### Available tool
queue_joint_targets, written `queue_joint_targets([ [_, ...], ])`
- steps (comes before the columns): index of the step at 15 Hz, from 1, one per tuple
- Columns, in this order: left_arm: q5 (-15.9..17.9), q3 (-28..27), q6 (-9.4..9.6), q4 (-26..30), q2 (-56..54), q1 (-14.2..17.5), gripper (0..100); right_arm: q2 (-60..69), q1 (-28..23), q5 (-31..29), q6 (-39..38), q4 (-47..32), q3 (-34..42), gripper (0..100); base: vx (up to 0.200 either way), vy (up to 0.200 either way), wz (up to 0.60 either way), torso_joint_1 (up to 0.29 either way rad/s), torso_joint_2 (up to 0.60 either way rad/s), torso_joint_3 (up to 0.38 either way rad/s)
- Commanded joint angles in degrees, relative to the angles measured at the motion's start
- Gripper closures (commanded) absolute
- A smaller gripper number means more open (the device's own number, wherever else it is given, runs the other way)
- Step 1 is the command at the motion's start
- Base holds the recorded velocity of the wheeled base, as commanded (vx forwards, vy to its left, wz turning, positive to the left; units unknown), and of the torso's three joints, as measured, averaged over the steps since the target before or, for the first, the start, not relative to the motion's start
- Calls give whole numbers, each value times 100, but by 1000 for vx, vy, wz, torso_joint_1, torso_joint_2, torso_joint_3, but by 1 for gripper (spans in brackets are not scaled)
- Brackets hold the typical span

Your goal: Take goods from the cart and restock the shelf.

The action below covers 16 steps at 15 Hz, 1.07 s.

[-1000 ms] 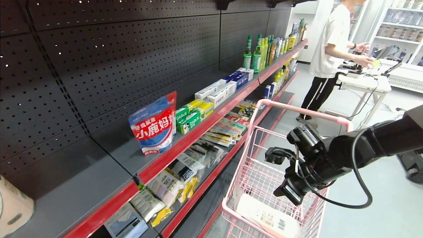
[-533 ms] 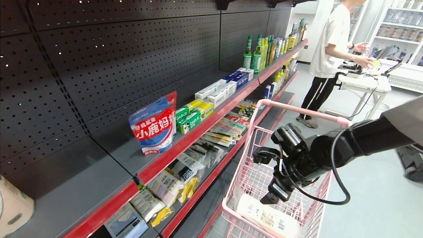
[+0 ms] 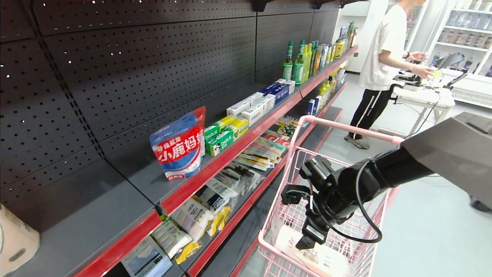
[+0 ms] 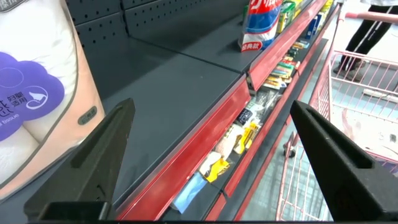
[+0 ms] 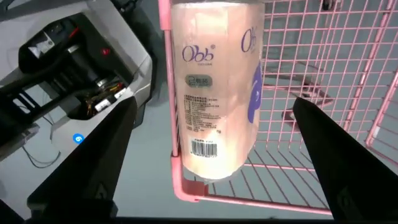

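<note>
Hanging over the pink cart (image 3: pixel 346 127), the right gripper (image 3: pixel 301 244) is spread wide above the roll pack (image 5: pixel 214 87) at its near end; the left gripper (image 4: pixel 211 106), also spread, hovers over the shelf (image 4: pixel 174 74).

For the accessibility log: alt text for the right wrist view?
The open right gripper hangs over a pale plastic-wrapped pack lying in a corner of the pink wire cart, with grey floor beyond the rim.

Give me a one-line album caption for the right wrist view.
Open claw hovers over a pale wrapped pack lying in the pink wire cart.
</note>
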<state>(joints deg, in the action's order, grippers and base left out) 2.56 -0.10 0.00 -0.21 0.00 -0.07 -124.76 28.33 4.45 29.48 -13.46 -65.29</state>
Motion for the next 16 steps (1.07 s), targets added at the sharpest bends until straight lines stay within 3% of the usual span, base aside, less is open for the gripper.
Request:
queue_joint_targets([
  [1, -1, 1, 0, 3, 9, -1, 0, -391, -21, 12, 5, 1, -150, 0, 0, 0, 0, 0, 0, 0],
  [16, -1, 1, 9, 3, 9, -1, 0, -681, 261, -49, 23, 1, -634, 0, 0, 0, 0, -47, 108, 62],
])
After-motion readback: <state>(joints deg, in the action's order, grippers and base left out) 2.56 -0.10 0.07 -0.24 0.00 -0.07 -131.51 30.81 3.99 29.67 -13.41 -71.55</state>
